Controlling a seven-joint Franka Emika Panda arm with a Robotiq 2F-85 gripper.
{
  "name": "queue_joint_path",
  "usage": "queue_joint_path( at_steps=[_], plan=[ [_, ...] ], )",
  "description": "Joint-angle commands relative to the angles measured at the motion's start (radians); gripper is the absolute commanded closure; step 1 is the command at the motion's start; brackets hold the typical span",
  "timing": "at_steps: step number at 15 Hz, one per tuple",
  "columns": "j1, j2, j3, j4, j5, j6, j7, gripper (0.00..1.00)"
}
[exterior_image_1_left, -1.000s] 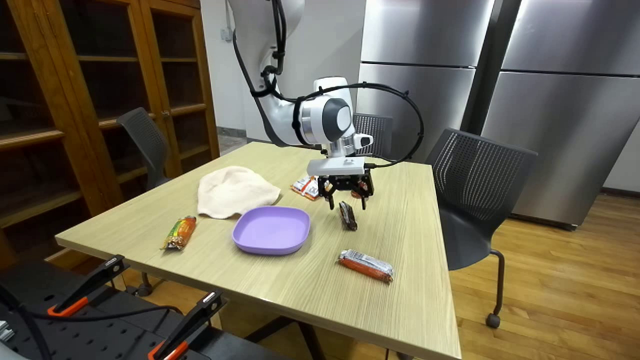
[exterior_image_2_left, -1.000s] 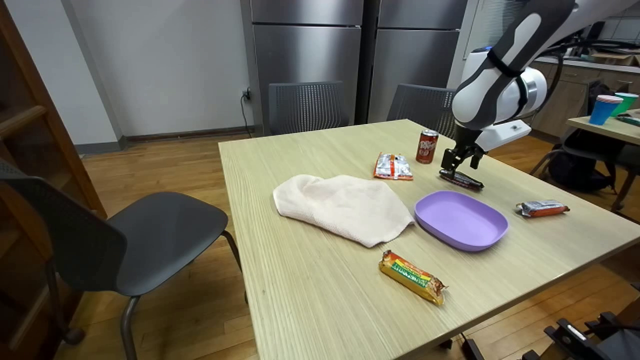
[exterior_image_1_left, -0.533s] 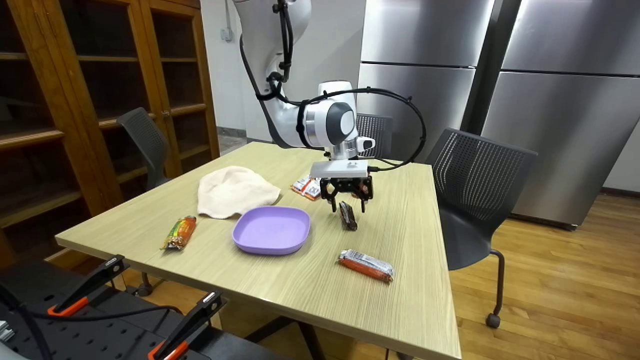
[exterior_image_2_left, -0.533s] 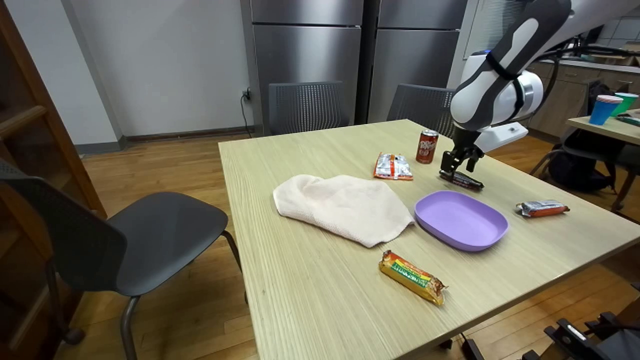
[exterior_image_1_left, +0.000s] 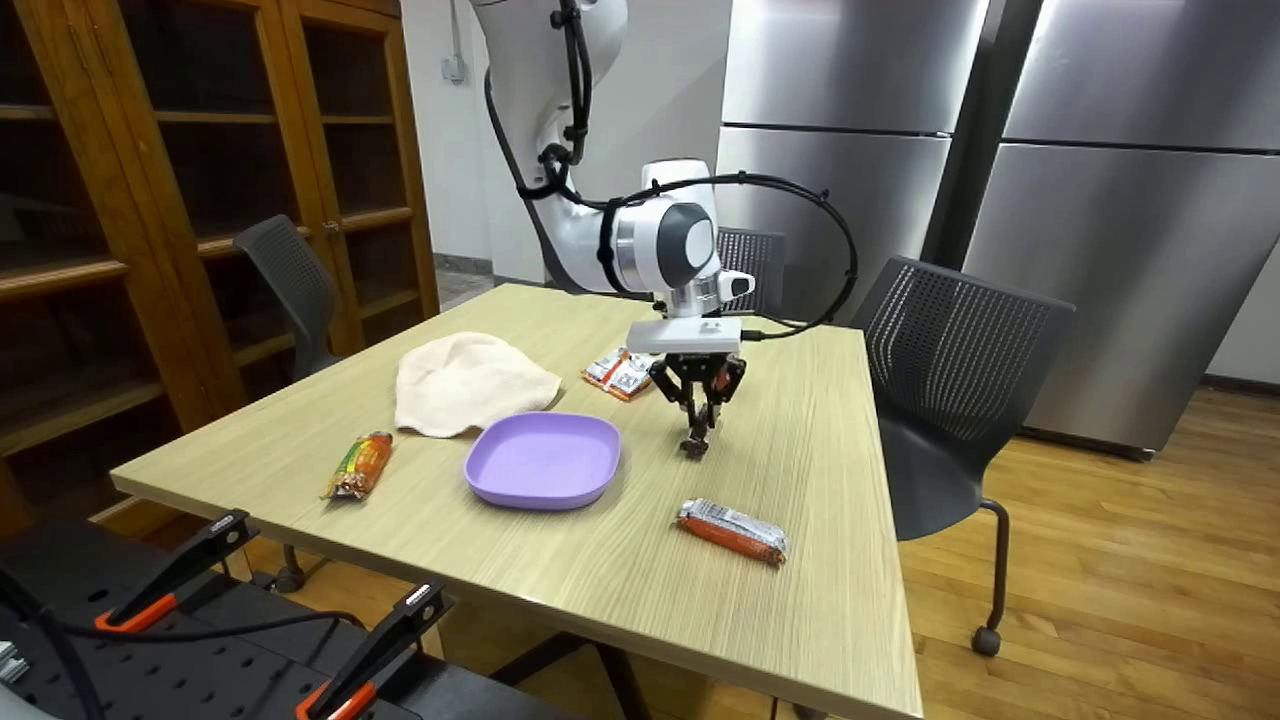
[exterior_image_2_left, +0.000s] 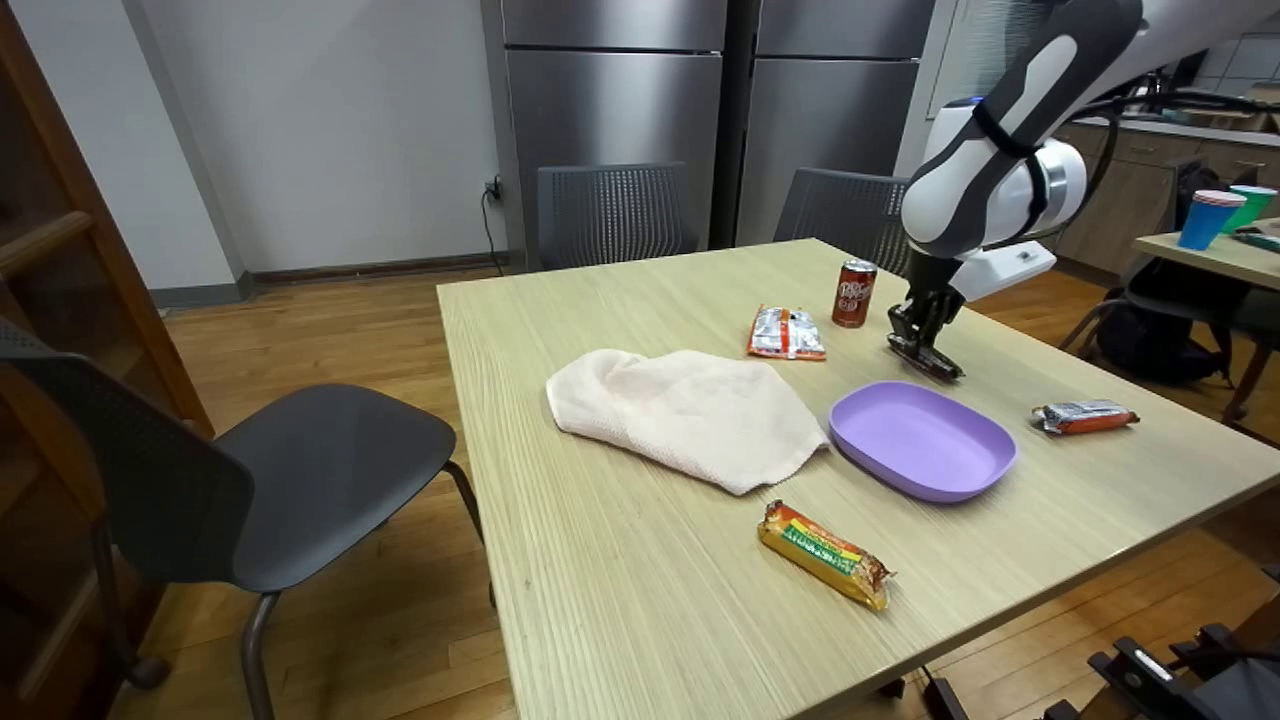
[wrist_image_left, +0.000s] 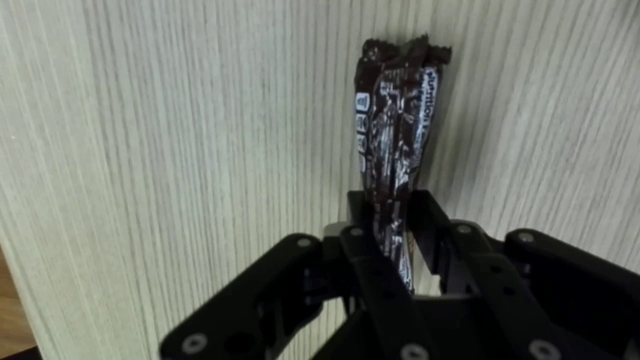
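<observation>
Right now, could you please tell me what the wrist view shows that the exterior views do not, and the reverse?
Only the wrist view shows readable white print, "Nutrition", on the dark bar. Only the exterior views show the purple plate, the cloth and the fridges. All of them share the gripper closed on that bar, and the table beneath.

On desk (exterior_image_2_left: 620, 590): three snack bars (exterior_image_2_left: 825, 557), one packet (exterior_image_2_left: 787, 333), one soda can (exterior_image_2_left: 853, 293), one plate (exterior_image_2_left: 922, 442), one towel (exterior_image_2_left: 690, 415). Around desk: three chairs (exterior_image_1_left: 955, 370). Also one robot arm (exterior_image_1_left: 640, 240), two clamps (exterior_image_1_left: 378, 650), two fridges (exterior_image_2_left: 615, 150), two cups (exterior_image_2_left: 1208, 222).
</observation>
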Motion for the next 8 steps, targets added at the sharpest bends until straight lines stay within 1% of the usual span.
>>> queue_joint_path(
  at_steps=[1, 2, 4, 8],
  plan=[
    [-0.05, -0.003, 0.043, 0.015, 0.03, -0.02, -0.051, 0.99],
    [-0.057, -0.004, 0.048, 0.014, 0.034, -0.019, -0.052, 1.0],
    [-0.061, -0.012, 0.047, 0.006, 0.035, -0.014, -0.048, 0.97],
    [-0.05, -0.055, 0.035, -0.036, 0.021, 0.014, -0.038, 0.97]
  ],
)
